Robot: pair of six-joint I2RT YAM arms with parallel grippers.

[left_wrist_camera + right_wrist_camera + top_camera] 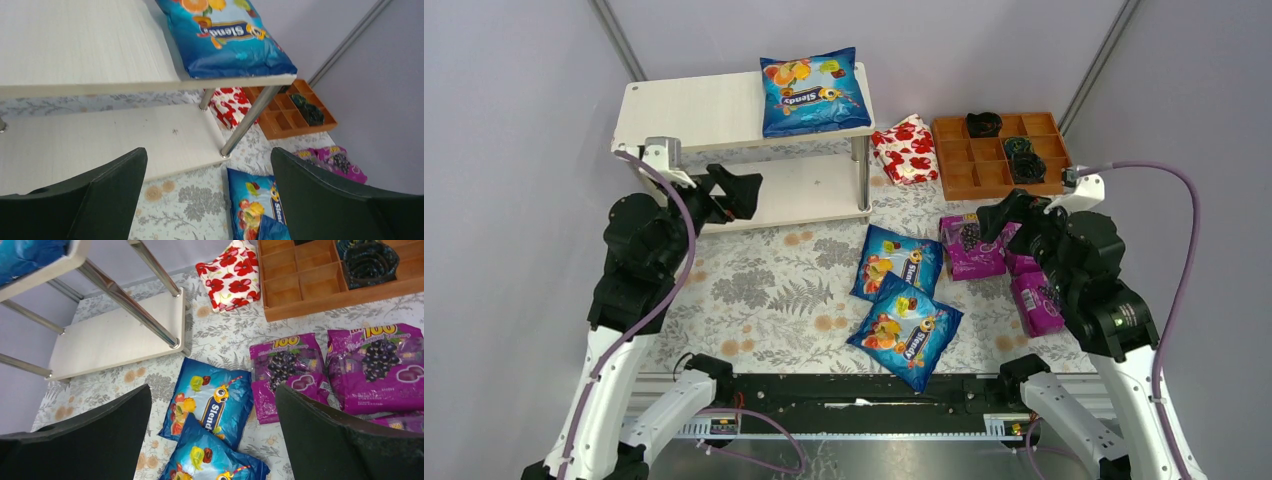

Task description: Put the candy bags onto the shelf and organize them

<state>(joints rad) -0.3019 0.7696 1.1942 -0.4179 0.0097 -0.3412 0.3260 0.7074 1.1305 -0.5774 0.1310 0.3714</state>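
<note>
Nearest the arm bases, the nearest blue bag [906,332] lies flat on the floral cloth [764,285]; its far corner overlaps the second blue bag [896,260] just behind it; both sit in the middle, between the two arms, with neither gripper touching them. To their right lie the purple bags; the front purple bag [1036,303] is partly under the right arm; the left purple bag [969,248] sits just beside the second blue bag; the middle purple bag [1022,262] is mostly hidden.

The right gripper [999,215] hovers above the left purple bag with its jaws spread wide and nothing between them; its wrist camera looks down on that bag and the two blue ones.

The left gripper [746,195] is likewise wide open and empty; it hangs at the front edge of the shelf [694,110], well above the lower board; the blue bags on the cloth lie well apart to its right. The shelved blue bag [814,92] rests on the right end of the top board, above and beyond this gripper.

Farther right, the red floral packet [906,150] lies between the shelf leg and the brown tray [984,178]; dark items [1024,160] fill three of its compartments.
</note>
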